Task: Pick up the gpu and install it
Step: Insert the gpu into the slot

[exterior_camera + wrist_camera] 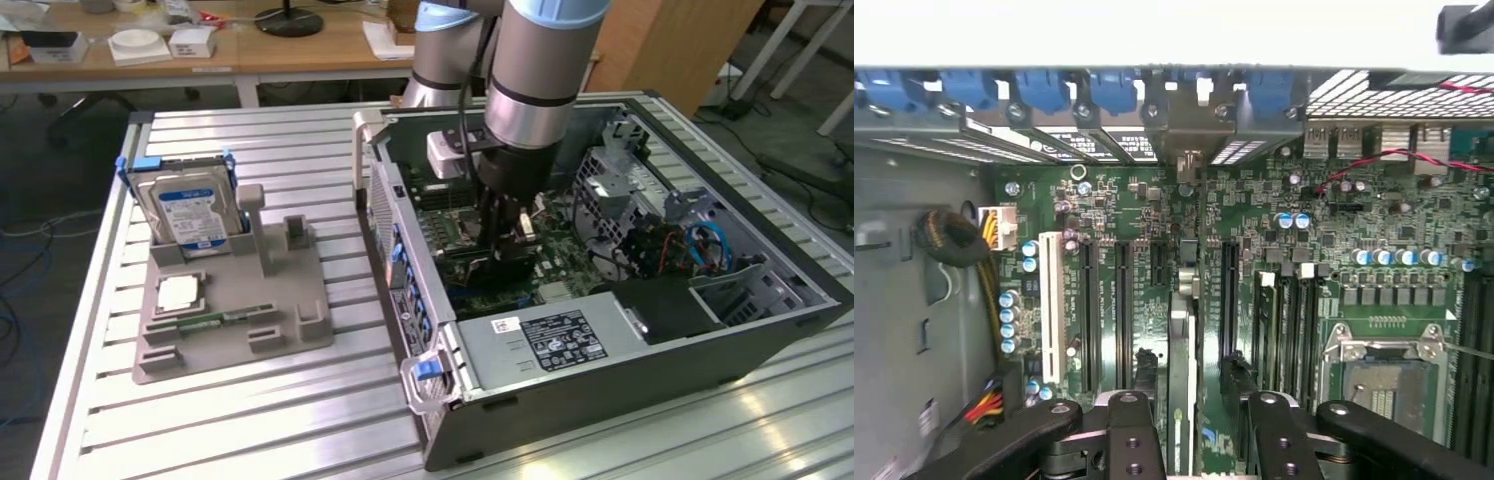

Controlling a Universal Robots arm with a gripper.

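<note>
The arm [534, 90] reached down into the open PC case [747, 340], which lay on its side on the slatted tabletop [240, 420]. Its tool [1189, 410] stood over the motherboard [1334, 220], fingers [1129, 425] pointing down among the slots. In the wrist view the gpu [1181, 350] appeared edge-on as a thin vertical card between the two fingers, and the fingers were part open around it, so the tool was not yet grasping it. The card's far end ran toward the metal bracket [1189, 150] at the rear wall of the case, beneath the row of blue slot clips [1044, 90]. The card stood upright over the board, in line with the dark slots [1124, 310] beside the white slot [1052, 310]; whether its lower edge was fully seated in a slot could not be made out. The empty CPU socket [1384, 375] lay near the card on the board.

On the exterior view's left, well apart from the case, a grey fixture [227, 320] sat on the tabletop. A hard drive [187, 210] stood upright in its rack, and a memory stick [214, 322] lay flat in a lower recess.
</note>
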